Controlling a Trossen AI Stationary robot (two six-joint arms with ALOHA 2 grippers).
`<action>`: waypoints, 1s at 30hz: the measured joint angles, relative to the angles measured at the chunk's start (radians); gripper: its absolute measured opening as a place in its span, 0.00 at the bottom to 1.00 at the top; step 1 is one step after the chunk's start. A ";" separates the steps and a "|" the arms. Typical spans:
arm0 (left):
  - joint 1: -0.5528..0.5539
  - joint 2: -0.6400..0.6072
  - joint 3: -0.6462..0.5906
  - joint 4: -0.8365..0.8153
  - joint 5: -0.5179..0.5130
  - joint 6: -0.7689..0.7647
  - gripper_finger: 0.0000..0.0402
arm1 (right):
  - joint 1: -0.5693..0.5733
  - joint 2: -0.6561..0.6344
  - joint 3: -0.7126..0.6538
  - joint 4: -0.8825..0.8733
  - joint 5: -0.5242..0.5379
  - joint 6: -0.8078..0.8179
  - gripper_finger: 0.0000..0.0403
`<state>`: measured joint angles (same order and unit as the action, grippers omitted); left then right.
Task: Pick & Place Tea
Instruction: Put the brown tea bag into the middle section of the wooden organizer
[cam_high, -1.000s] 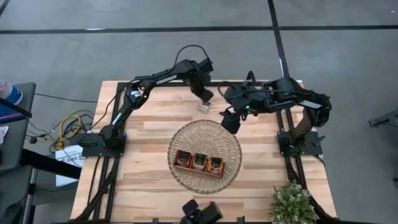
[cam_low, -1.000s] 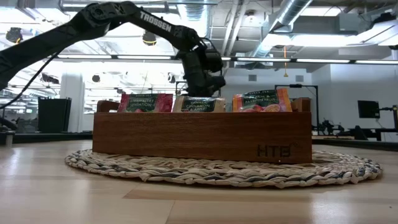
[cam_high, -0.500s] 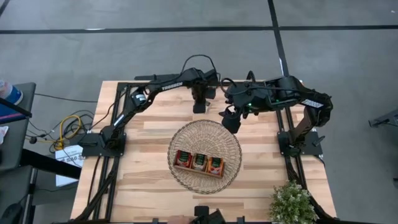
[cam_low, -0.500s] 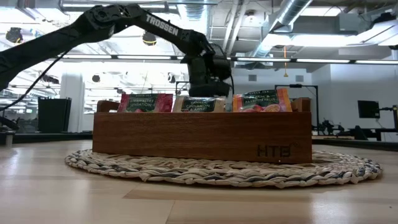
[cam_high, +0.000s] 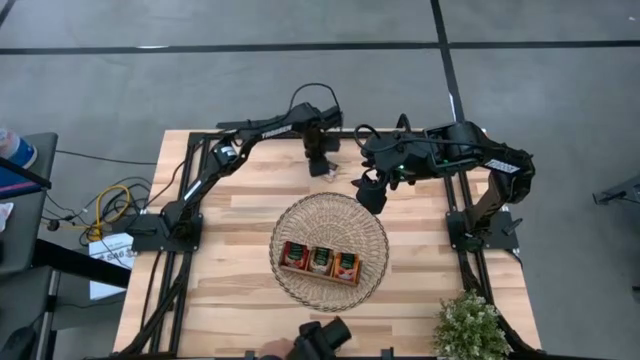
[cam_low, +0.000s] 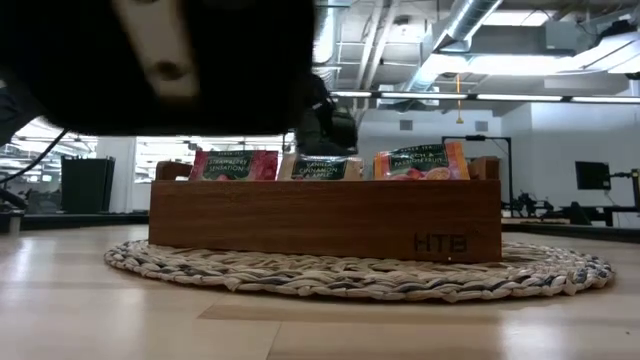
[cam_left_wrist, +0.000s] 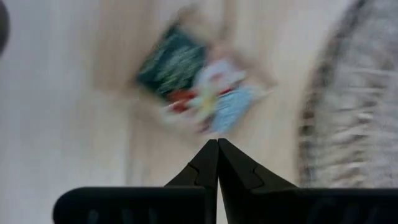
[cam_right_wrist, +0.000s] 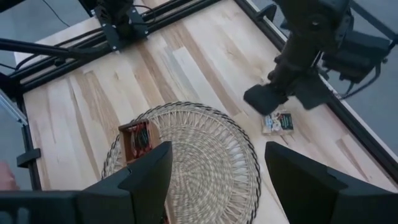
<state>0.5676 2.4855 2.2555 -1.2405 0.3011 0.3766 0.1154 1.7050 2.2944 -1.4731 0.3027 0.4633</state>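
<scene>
A single tea sachet (cam_right_wrist: 278, 122) with a dark patch lies flat on the wooden table, just beyond the wicker basket's (cam_high: 330, 250) far rim. My left gripper (cam_left_wrist: 217, 142) is shut and points steeply down, close over this sachet (cam_left_wrist: 199, 87); no touch shows. In the basket stands the brown wooden tray (cam_low: 325, 215), holding upright red (cam_low: 235, 165), pale (cam_low: 320, 168) and orange (cam_low: 420, 162) sachets. My right gripper (cam_right_wrist: 217, 168) hangs open, high above the basket's far right rim (cam_high: 372, 195), with nothing between its fingers.
A dark blurred thing (cam_low: 150, 60) close to the low camera hides that view's upper left. A dark object (cam_high: 320, 340) sits at the table's near edge, with a potted plant (cam_high: 468, 325) at the near right corner. Bare wood lies left and right of the basket.
My left gripper has come down toward the lone sachet on the table and has rolled about its own pointing line, staying shut. The dark object at the table's near edge has shifted, and a dark blur has come in front of the low camera.
</scene>
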 joint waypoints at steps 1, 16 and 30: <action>0.009 0.003 0.000 -0.009 -0.001 -0.013 0.00 | 0.000 0.000 0.000 0.000 0.000 0.000 0.62; 0.027 -0.165 0.000 0.073 -0.220 -0.273 0.00 | -0.029 -0.001 -0.044 -0.098 0.120 -0.020 0.62; 0.052 -0.133 -0.136 0.183 -0.411 -0.196 0.00 | -0.015 -0.016 -0.058 -0.098 0.139 -0.010 0.62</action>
<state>0.6193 2.3528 2.1195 -1.0572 -0.1098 0.1808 0.1001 1.6888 2.2364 -1.5711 0.4419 0.4530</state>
